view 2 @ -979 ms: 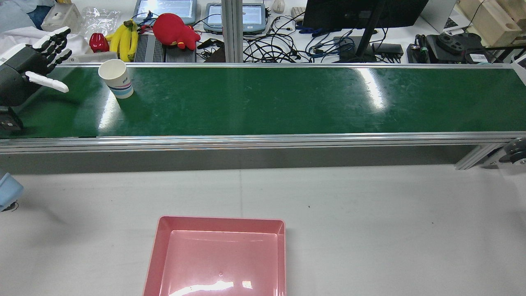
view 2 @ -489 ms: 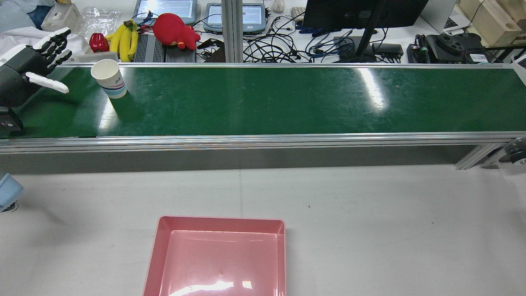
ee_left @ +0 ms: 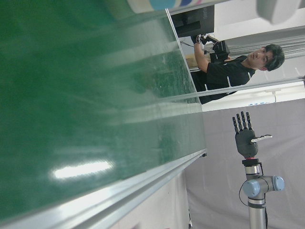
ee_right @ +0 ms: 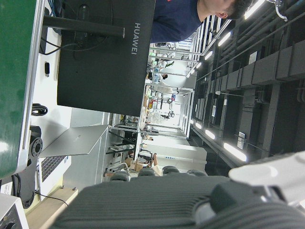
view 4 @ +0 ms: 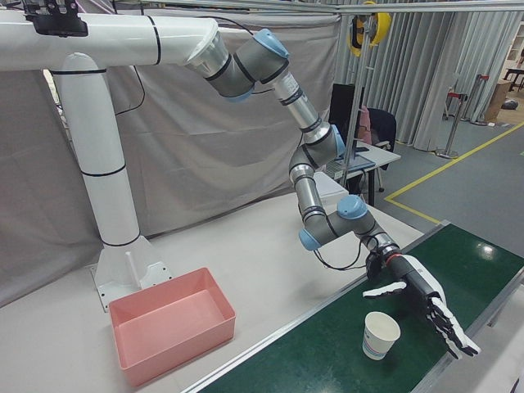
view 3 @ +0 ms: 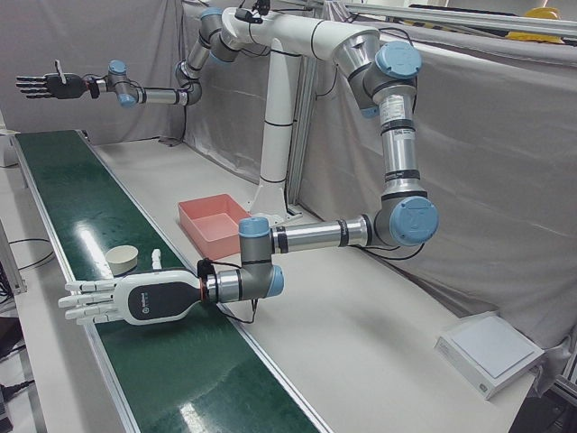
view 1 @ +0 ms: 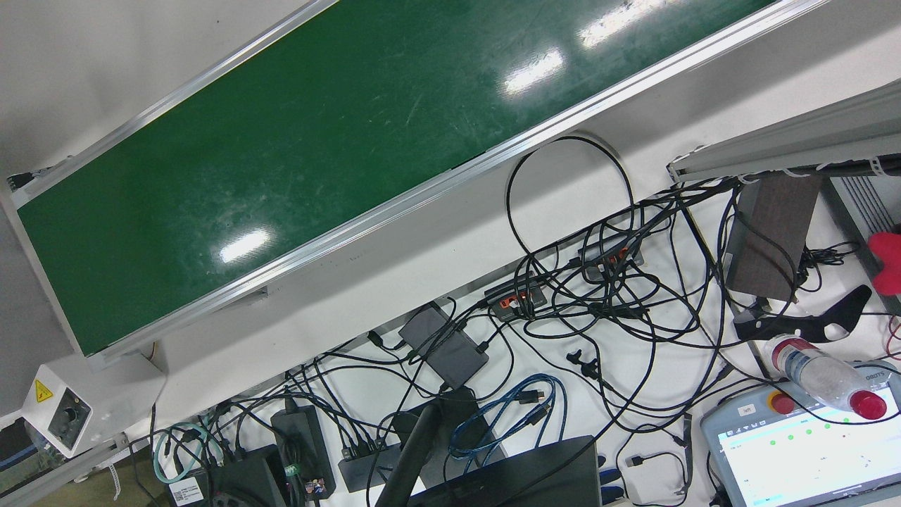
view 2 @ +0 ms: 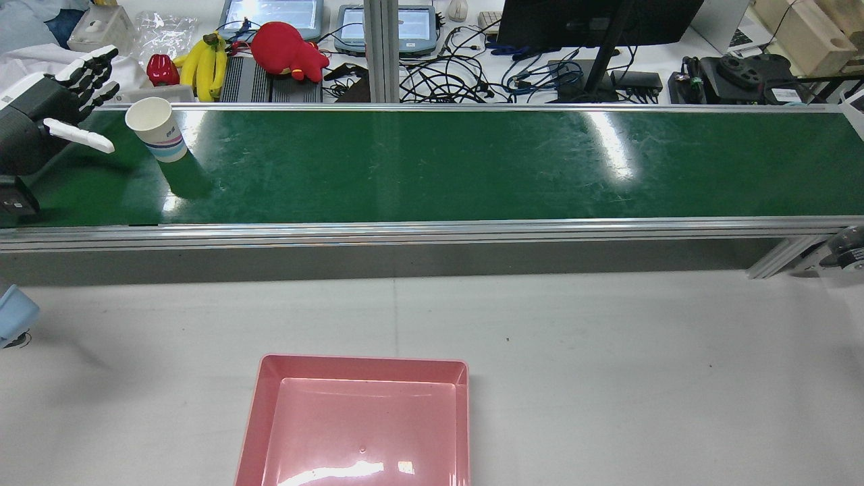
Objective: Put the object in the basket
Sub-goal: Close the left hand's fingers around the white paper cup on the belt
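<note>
A white paper cup (view 2: 156, 128) with blue bands stands upright on the green conveyor belt (view 2: 472, 169) near its left end. My left hand (view 2: 47, 121) is open, fingers spread, hovering over the belt just left of the cup and apart from it. The right-front view shows the same hand (view 4: 422, 299) beside the cup (view 4: 381, 334). The cup's lower part shows at the top edge of the left hand view (ee_left: 157, 5). My right hand (view 3: 50, 86) is open and raised high over the belt's far end. The pink basket (view 2: 364, 361) sits empty on the white table before the belt.
Behind the belt lie bananas (view 2: 206, 64), a red plush toy (view 2: 287, 47), tablets, tangled cables (view 2: 445, 81) and a monitor stand. An aluminium rail (view 2: 432, 233) borders the belt on the table side. A person stands beyond the belt's end (ee_left: 233, 67).
The cup has travelled left along the belt, closer to my left hand. The left hand has stayed almost still and open.
</note>
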